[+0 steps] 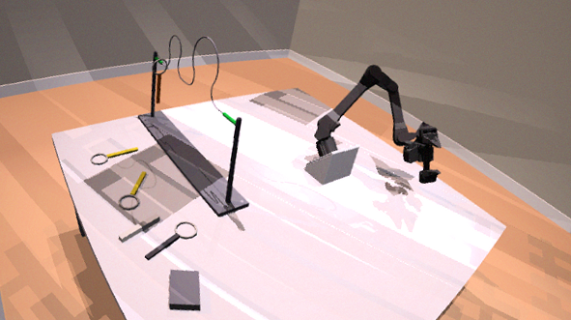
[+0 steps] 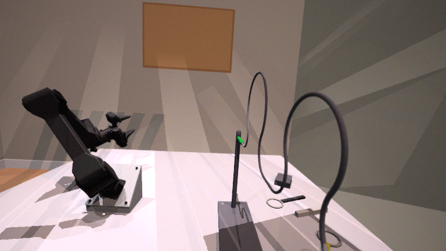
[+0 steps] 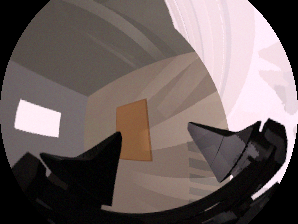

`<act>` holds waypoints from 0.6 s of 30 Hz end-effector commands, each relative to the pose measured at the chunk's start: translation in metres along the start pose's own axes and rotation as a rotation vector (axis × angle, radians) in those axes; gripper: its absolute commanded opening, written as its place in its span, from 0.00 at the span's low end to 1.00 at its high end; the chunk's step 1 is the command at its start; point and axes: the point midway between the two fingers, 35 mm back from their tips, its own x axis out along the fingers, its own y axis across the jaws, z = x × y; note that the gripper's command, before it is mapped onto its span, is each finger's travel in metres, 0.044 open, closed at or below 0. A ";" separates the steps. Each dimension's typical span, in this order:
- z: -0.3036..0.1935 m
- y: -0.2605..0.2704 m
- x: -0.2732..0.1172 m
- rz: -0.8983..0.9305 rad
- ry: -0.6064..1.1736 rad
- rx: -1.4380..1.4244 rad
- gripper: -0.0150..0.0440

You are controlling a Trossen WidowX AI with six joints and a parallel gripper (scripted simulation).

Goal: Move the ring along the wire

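Observation:
A ring with an orange handle hangs at the green part of the wire beside the far-left post, handle down. The ring is out of view in the exterior view. The thin grey wire runs in tall bends to the other green part at the nearer post. My gripper is open and empty, raised on the far side of the arm's base from the wire. Its fingers stand wide apart in the wrist view.
Both posts stand on a dark base plate. Beyond it lie two yellow-handled rings, a pale bar, a black-handled ring and a dark box. The arm stands on a grey wedge.

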 end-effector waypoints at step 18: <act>0.038 0.032 0.084 -0.146 -0.117 -0.130 0.53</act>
